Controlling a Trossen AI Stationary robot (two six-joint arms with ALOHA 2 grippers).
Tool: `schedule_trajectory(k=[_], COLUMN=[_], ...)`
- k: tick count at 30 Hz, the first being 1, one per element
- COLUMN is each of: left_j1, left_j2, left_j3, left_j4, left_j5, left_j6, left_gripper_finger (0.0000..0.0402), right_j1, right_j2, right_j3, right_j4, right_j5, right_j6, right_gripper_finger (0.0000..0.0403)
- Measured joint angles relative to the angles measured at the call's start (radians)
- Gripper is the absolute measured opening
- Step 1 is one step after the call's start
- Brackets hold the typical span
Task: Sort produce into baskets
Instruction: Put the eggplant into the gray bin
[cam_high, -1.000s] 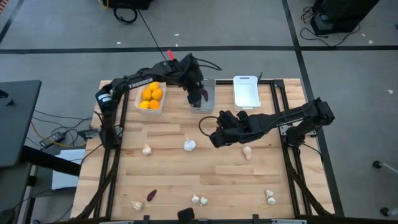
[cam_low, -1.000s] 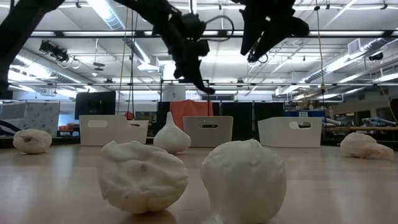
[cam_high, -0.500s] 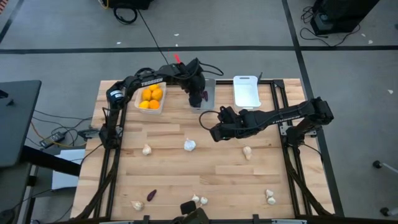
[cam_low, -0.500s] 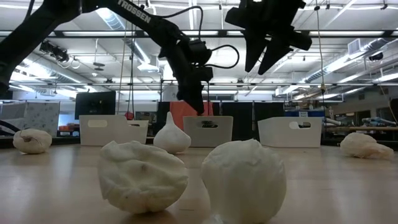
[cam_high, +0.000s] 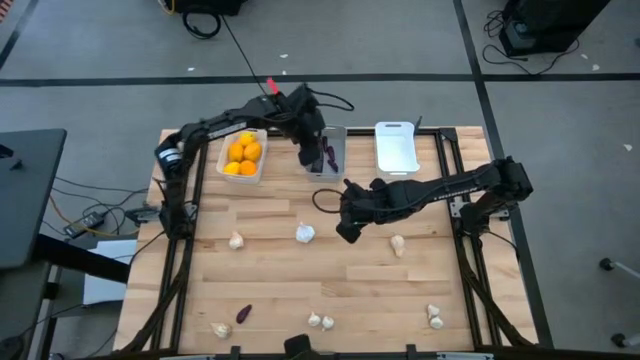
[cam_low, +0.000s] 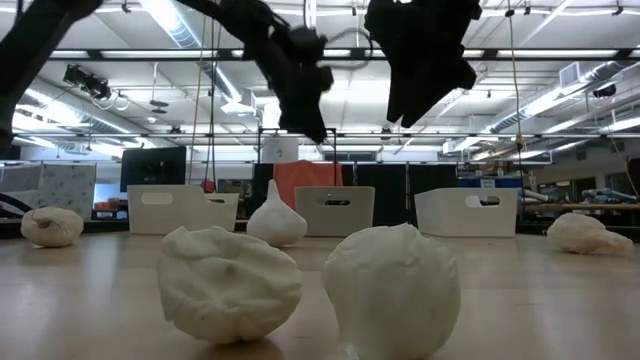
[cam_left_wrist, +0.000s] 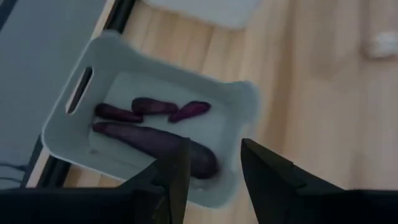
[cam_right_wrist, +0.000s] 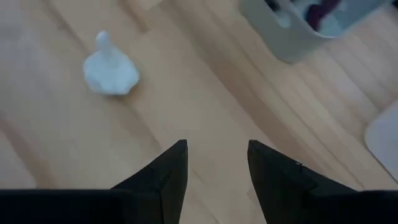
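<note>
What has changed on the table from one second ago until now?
The left claw, over the grey basket, has opened and is empty; four purple pieces lie inside. The right claw moved down toward the garlic bulb, open. The oranges, the white basket and the scattered produce stayed.

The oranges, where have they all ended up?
In the high view the oranges sit in the white basket at the table's far left, beside the grey basket holding purple pieces.
</note>
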Motion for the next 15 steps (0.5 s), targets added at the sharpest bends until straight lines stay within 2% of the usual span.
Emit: schedule_trajectory(k=[7, 15], left_j1=[-0.097, -0.365], left_j2=[-0.151, -0.326], left_j3=[-0.027, -0.248], left_j4=[-0.104, -0.083], left_j5=[-0.012, -0.172], left_j6=[-0.076, -0.335], left_gripper_finger=[0.0145, 0.0145], right_j1=[0.002, 0.070], right_j2=[-0.001, -0.002], right_j3=[-0.060, -0.074], right_j4=[0.053, 0.037], right_j5=[0.030, 0.007], right_j6=[0.013, 0.002], right_gripper_finger=[0.0177, 0.0177])
